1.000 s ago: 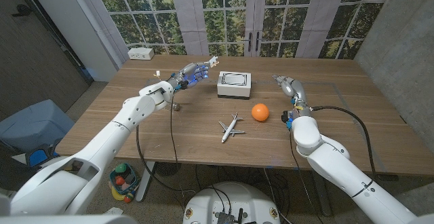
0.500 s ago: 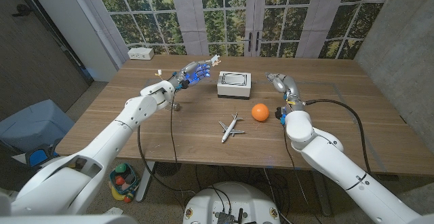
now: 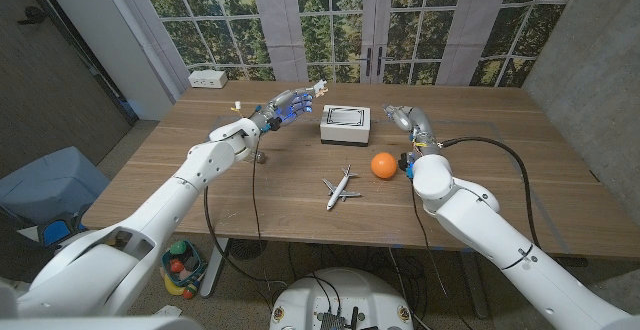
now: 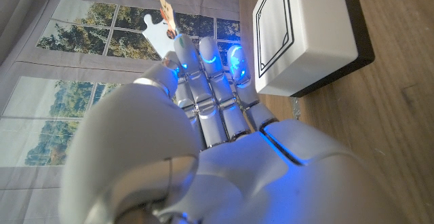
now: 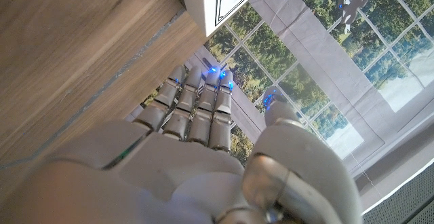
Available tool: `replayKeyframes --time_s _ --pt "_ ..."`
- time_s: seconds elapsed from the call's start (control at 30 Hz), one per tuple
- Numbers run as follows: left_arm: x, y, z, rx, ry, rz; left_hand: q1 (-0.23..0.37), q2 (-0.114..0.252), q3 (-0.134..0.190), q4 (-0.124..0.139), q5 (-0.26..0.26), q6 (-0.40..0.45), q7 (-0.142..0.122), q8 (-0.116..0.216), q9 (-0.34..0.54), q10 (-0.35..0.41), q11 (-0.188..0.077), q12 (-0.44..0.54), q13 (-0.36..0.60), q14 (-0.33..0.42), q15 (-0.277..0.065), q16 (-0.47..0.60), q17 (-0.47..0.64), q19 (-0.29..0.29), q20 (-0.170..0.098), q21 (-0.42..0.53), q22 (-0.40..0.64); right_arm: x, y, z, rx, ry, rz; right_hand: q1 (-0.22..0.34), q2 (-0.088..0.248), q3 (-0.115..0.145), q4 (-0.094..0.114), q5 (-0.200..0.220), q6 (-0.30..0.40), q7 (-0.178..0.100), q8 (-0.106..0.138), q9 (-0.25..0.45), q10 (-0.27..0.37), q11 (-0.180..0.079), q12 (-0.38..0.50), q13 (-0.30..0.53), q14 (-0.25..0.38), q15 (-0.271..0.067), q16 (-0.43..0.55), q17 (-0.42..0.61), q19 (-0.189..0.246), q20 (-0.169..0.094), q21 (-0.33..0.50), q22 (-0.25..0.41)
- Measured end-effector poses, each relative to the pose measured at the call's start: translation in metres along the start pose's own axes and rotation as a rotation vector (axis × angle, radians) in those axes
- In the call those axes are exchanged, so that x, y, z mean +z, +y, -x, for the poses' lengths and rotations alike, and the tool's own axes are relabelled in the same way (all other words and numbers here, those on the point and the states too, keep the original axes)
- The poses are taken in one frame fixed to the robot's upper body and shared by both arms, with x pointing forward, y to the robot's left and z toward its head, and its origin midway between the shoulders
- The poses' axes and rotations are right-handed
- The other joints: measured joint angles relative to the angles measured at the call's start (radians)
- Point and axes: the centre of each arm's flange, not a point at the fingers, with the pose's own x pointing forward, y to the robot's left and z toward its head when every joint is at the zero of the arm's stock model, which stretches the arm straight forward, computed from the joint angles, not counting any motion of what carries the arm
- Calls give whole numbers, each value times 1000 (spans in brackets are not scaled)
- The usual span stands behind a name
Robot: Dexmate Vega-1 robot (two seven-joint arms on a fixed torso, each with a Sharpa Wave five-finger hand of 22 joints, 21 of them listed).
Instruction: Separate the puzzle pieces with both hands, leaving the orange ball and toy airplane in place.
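Nearest us, the toy airplane (image 3: 341,187) lies in front of the white box (image 3: 346,123), with the orange ball (image 3: 383,165) just beside it, in front of the box's right end. Farther back, our right hand (image 3: 404,120) hovers just right of the box, fingers together and holding nothing, while our left hand (image 3: 288,107) hangs left of the box, pinching a white puzzle piece (image 4: 160,31) at its fingertips
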Motion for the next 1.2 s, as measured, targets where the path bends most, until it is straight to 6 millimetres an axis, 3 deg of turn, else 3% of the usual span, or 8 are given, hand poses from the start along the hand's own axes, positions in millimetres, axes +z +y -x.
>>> replayKeyframes --time_s 0.03,0.07,0.2,0.83,1.2 --pt "-1 0 0 -1 1 0 0 0 0 0 0 0 0 0 0 0 0 0 1 0 0 0 0 0 0 0 0 -2 0 0 4 12 6 0 0 0 0 0 1 1 0 3 0 0 1 2 0 0 0 2 0 0 0 0" --pt "0 -1 0 -5 -3 -9 0 0 0 0 0 0 0 0 0 0 0 0 2 0 0 0 0 0 0 0 0 9 3 1 12 -8 1 0 0 0 0 0 3 3 0 5 0 0 1 2 0 0 4 4 0 0 0 0" --pt "0 -3 -1 -11 -6 -18 0 0 0 0 0 0 0 -3 0 0 0 0 3 0 0 0 0 -5 -6 0 0 12 5 1 27 6 15 14 -14 -8 0 0 3 3 0 5 0 0 3 10 0 0 8 9 0 0 0 0" --pt "-4 -13 -1 -33 -3 -38 1 1 -1 1 0 0 0 -12 0 -2 2 0 3 -2 -2 0 0 -5 -5 4 -5 37 17 1 112 16 51 13 -14 -31 14 -5 -1 7 0 9 -11 11 4 39 -9 -2 19 37 -8 -7 0 0" --pt "-5 -14 -5 -42 3 -40 1 1 -1 1 -1 8 1 -19 0 -2 2 0 5 -2 -2 0 -2 -9 -2 4 -4 45 23 -2 139 18 74 2 -24 -39 5 -5 -1 7 0 9 -11 11 16 55 -9 -2 34 55 0 0 8 5"
